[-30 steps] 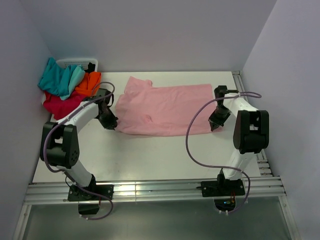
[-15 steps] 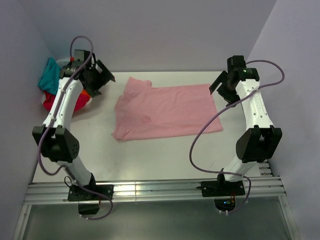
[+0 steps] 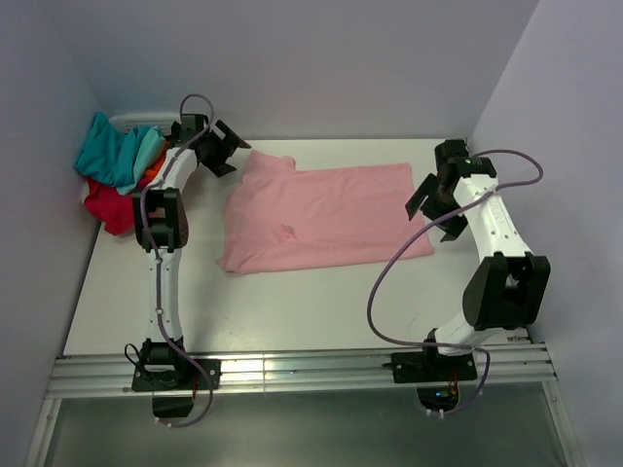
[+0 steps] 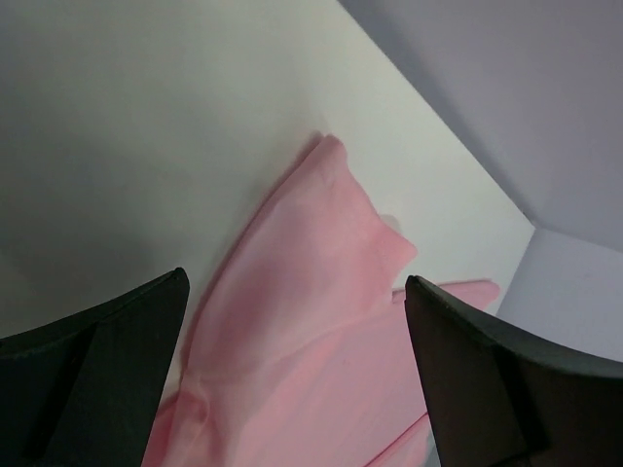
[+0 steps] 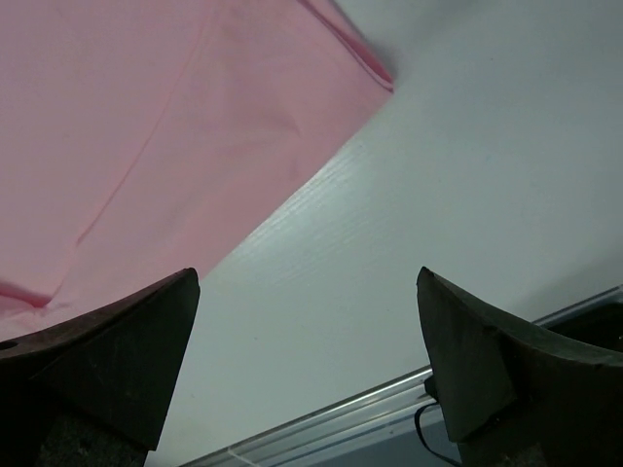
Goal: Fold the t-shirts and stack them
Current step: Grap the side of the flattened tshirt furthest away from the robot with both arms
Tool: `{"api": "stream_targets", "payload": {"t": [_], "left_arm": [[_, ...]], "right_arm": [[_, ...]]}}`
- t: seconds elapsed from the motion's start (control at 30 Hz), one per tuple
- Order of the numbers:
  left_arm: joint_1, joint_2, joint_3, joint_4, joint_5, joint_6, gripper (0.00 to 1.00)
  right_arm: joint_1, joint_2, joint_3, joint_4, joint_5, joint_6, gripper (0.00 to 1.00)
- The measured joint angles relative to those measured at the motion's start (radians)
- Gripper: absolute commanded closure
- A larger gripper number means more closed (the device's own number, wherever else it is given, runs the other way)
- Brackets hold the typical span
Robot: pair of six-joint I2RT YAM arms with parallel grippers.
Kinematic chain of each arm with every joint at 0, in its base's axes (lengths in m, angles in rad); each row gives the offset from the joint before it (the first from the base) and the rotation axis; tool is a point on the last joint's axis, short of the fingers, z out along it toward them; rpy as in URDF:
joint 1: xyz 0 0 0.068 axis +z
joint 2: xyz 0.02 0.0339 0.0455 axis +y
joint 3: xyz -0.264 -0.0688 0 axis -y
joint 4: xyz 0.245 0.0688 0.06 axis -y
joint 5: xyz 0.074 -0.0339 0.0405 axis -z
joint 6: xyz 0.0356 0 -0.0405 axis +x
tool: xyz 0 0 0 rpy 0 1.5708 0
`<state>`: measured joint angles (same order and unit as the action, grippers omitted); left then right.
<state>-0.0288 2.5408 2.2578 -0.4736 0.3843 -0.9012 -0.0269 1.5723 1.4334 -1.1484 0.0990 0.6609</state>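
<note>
A light pink t-shirt (image 3: pixel 321 214) lies folded flat across the middle of the table (image 3: pixel 292 302). My left gripper (image 3: pixel 232 153) hangs open above its back left corner, with pink cloth (image 4: pixel 311 321) showing below the spread fingers (image 4: pixel 97 370) and nothing between them (image 4: pixel 295 282). My right gripper (image 3: pixel 435 209) stands open at the shirt's right edge. Its wrist view shows the shirt's corner (image 5: pixel 146 126) at the top and bare table under the gap (image 5: pixel 307 277). Teal (image 3: pixel 107 151), orange (image 3: pixel 153 175) and crimson (image 3: pixel 107 206) t-shirts lie heaped at the back left.
A white basket rim (image 3: pixel 131 119) shows behind the heap. Lilac walls close in the back and both sides. A metal rail (image 3: pixel 292 370) runs along the near edge and also shows in the right wrist view (image 5: pixel 389 413).
Both grippers have left the pink shirt's near corners, opened and moved away. The left one has swung to the back left corner, the right one to the right edge.
</note>
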Motion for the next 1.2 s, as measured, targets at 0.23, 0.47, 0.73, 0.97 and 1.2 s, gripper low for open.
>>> {"api": "stream_targets", "payload": {"t": [0.23, 0.47, 0.73, 0.97, 1.2], "left_arm": [[-0.011, 0.093, 0.077, 0.158, 0.077, -0.047, 0.01], [-0.035, 0.160, 0.152, 0.222, 0.081, -0.022, 0.01], [-0.094, 0.226, 0.211, 0.255, 0.055, 0.001, 0.08], [-0.117, 0.226, 0.230, 0.225, -0.003, 0.032, 0.04], [-0.069, 0.175, 0.150, 0.259, -0.032, 0.023, 0.01]], "right_arm": [[0.000, -0.155, -0.055, -0.012, 0.034, 0.008, 0.00], [0.000, -0.238, -0.096, -0.047, 0.051, 0.030, 0.00], [0.000, -0.292, -0.117, -0.081, 0.051, 0.048, 0.00], [0.000, -0.349, -0.137, -0.102, 0.051, 0.056, 0.00], [0.000, -0.384, -0.202, -0.104, 0.051, 0.056, 0.00]]}}
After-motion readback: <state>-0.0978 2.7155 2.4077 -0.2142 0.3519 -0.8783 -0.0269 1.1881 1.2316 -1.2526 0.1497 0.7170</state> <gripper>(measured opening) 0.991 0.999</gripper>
